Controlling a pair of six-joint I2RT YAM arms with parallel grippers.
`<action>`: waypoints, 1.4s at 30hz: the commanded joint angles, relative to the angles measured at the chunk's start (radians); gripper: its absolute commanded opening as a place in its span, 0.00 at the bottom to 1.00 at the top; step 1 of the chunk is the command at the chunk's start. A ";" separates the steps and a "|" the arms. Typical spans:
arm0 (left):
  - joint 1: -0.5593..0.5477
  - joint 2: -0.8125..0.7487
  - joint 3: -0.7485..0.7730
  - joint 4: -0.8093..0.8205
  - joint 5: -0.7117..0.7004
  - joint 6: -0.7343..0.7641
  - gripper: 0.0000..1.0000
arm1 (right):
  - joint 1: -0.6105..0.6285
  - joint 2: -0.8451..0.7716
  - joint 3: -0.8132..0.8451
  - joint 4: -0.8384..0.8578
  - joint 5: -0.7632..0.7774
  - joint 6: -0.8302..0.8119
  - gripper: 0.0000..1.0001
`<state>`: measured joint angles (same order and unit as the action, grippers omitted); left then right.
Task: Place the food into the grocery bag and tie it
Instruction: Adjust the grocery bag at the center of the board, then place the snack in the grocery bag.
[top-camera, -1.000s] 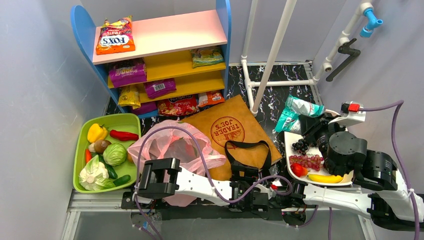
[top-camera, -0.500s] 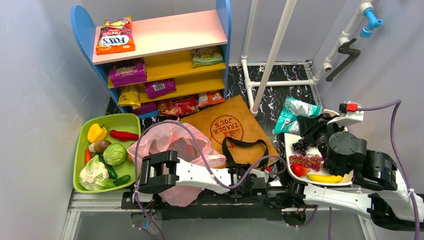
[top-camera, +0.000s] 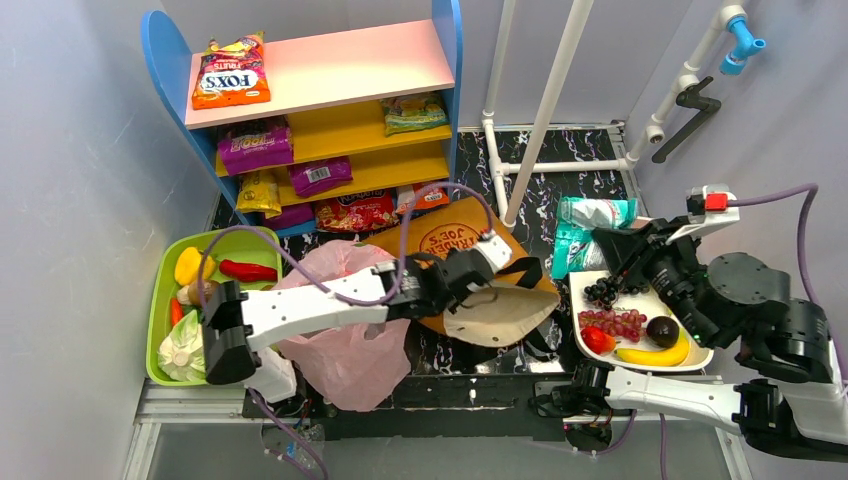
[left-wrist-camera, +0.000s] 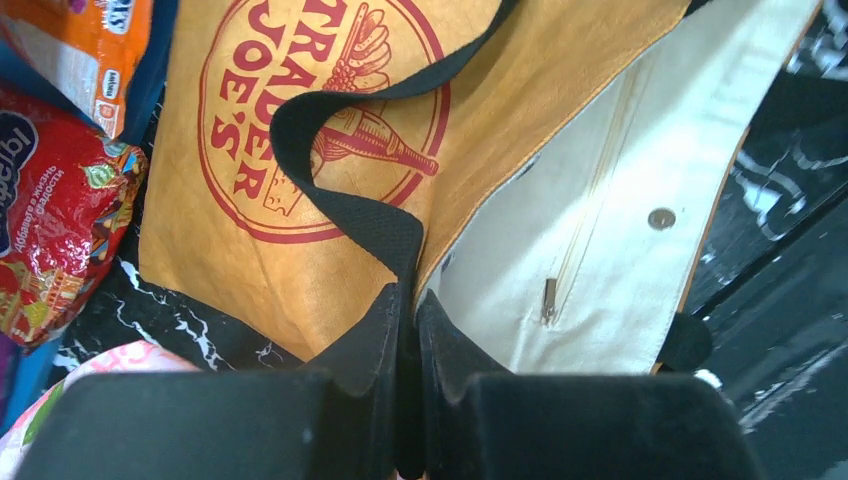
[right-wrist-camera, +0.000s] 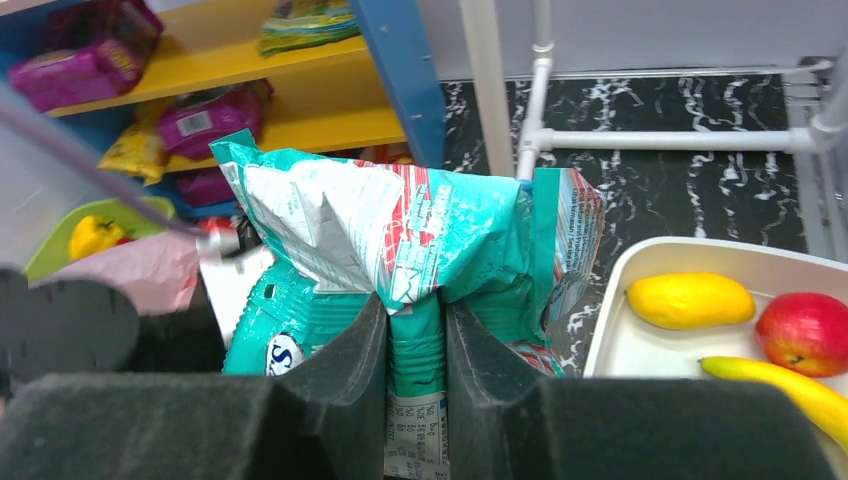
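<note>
Left wrist view showed the left hand (left-wrist-camera: 408, 300) clamped on the black strap (left-wrist-camera: 348, 207) of the brown paper bag (left-wrist-camera: 250, 272); the right hand (right-wrist-camera: 415, 305) gripped a crinkly teal snack packet (right-wrist-camera: 400, 230).

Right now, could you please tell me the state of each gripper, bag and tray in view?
Left gripper, shut on the black strap.
Right gripper, shut on the teal snack packet.
Trader Joe's bag, mouth held open, cream lining showing.
Pink plastic bag, crumpled, opening hidden.
White tray, holding fruit.
Green tray, holding vegetables.
</note>
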<state>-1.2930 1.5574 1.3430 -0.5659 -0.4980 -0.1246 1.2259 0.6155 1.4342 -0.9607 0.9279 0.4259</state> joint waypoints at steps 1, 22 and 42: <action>0.082 -0.101 0.055 0.044 0.105 -0.071 0.00 | 0.002 0.009 0.072 -0.012 -0.159 -0.031 0.01; 0.211 -0.176 0.183 0.049 0.208 -0.103 0.00 | -0.031 0.210 -0.183 -0.013 -0.525 0.284 0.01; 0.212 -0.243 0.167 0.073 0.273 -0.109 0.00 | -0.364 0.390 -0.479 0.620 -0.613 0.235 0.01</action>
<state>-1.0817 1.3762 1.4670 -0.5465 -0.2436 -0.2279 0.8669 1.0481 1.0351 -0.6327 0.2016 0.6685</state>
